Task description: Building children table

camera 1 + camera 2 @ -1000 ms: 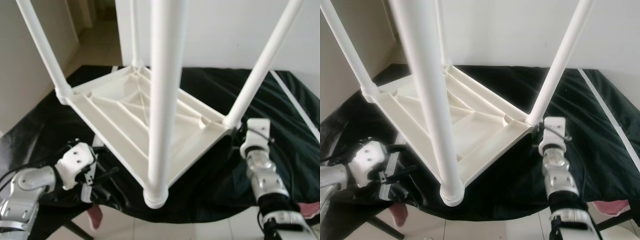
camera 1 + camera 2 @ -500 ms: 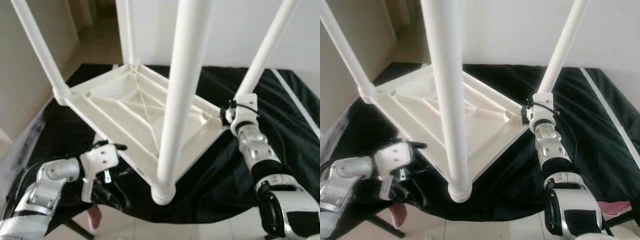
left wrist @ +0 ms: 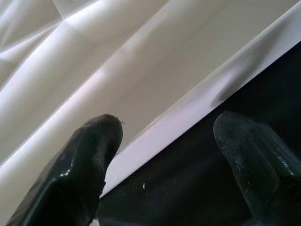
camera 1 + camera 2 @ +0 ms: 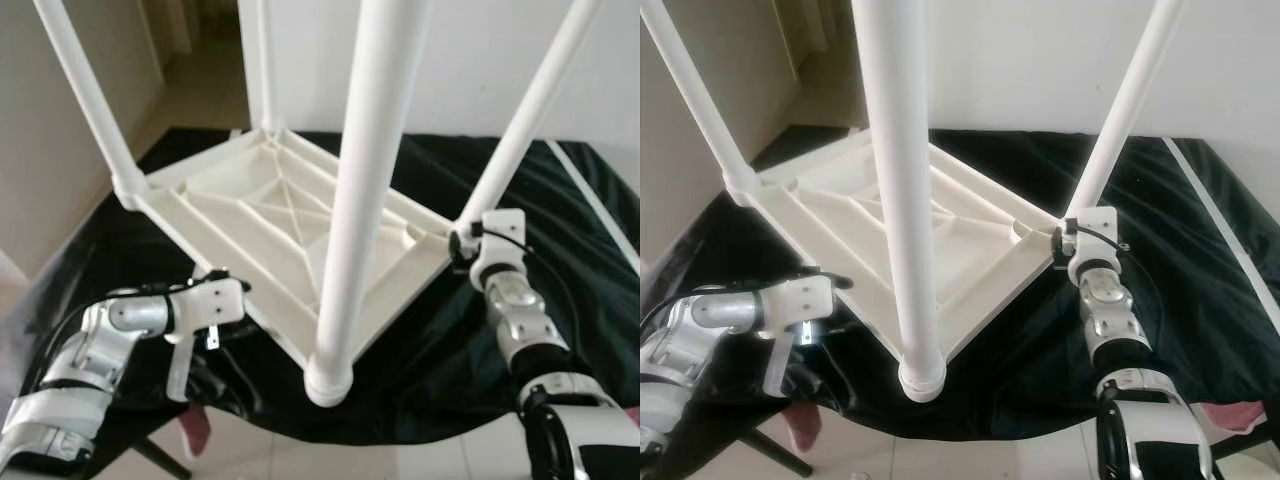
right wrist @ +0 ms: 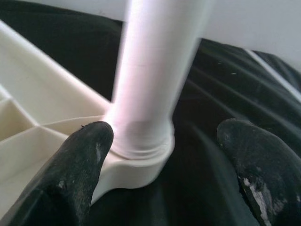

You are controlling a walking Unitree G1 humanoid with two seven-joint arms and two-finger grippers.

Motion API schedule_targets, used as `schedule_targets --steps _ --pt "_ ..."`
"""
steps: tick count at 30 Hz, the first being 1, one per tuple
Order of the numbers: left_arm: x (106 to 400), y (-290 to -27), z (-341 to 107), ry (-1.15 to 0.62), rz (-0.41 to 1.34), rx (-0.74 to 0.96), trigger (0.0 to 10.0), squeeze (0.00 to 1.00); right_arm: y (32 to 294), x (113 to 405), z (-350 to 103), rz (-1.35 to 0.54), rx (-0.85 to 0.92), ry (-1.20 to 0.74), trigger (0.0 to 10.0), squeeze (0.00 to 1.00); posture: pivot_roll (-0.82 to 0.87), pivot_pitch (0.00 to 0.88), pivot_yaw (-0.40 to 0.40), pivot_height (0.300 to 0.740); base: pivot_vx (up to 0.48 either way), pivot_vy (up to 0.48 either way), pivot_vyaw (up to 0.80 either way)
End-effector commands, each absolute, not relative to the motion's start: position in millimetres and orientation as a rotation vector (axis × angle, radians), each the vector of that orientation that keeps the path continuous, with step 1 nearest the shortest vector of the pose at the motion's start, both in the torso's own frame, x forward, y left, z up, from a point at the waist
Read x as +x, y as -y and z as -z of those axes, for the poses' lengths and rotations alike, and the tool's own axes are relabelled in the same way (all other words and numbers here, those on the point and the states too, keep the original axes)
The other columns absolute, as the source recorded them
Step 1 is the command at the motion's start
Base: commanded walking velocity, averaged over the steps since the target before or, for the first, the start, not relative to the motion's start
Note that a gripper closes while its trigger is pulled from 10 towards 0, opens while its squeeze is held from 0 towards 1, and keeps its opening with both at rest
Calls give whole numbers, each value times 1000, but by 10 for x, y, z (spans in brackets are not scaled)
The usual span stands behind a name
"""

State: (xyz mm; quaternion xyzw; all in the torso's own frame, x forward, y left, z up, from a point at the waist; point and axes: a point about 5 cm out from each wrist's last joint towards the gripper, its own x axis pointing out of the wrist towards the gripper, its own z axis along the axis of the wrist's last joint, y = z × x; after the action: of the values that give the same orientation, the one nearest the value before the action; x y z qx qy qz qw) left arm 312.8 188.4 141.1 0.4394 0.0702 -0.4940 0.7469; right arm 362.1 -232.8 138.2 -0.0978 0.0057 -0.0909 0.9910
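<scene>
White plastic fills my head views: the children's table [image 4: 290, 225] lies upside down on a black cloth [image 4: 590, 250] spread over the surface, its tabletop down and four legs standing up. The nearest leg [image 4: 365, 180] rises straight in front of me, its socket just inside the cloth's near edge. My left end effector [image 4: 185, 355] sits beside the near-left edge of the tabletop, pointing down at the cloth. My right end effector [image 4: 1065, 248] is at the right corner, just at the foot of the right leg [image 4: 1125, 110].

From my left wrist, the two black fingers [image 3: 80, 165] are spread apart. The white rim of the tabletop [image 3: 197, 99] runs across between them, with black cloth under the far finger. Nothing is pinched yet.

From my right wrist, the fingers [image 5: 80, 160] are also spread wide, and the right leg's base [image 5: 141, 136] stands between them where it enters its corner socket. I cannot tell whether either pad touches it.

My judgement of the risks: if I close on the rim from the left and lift unevenly, the table could tip toward the near leg, which stands just inside the cloth's edge, and slide off the surface. The smooth round leg may slip in my right fingers, and pulling sideways could loosen it from its socket. The loose cloth may also drag along and bunch.
</scene>
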Motion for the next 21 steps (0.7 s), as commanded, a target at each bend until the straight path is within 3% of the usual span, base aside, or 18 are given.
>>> schedule_targets --steps 1,14,21 --pt "3237 -1952 -1413 -126 897 946 10000 0 2375 3597 -1400 193 -195 1 10000 0 -16 24 22 740 0 0 0" --pt "3455 -1971 -1514 -223 976 996 10000 0 2441 3572 -1494 220 -199 40 10000 0 -42 26 45 740 0 0 0" --pt "3527 -1964 -1408 -380 1010 987 10000 0 2460 3579 -1543 229 -199 54 10000 0 -42 25 62 740 0 0 0"
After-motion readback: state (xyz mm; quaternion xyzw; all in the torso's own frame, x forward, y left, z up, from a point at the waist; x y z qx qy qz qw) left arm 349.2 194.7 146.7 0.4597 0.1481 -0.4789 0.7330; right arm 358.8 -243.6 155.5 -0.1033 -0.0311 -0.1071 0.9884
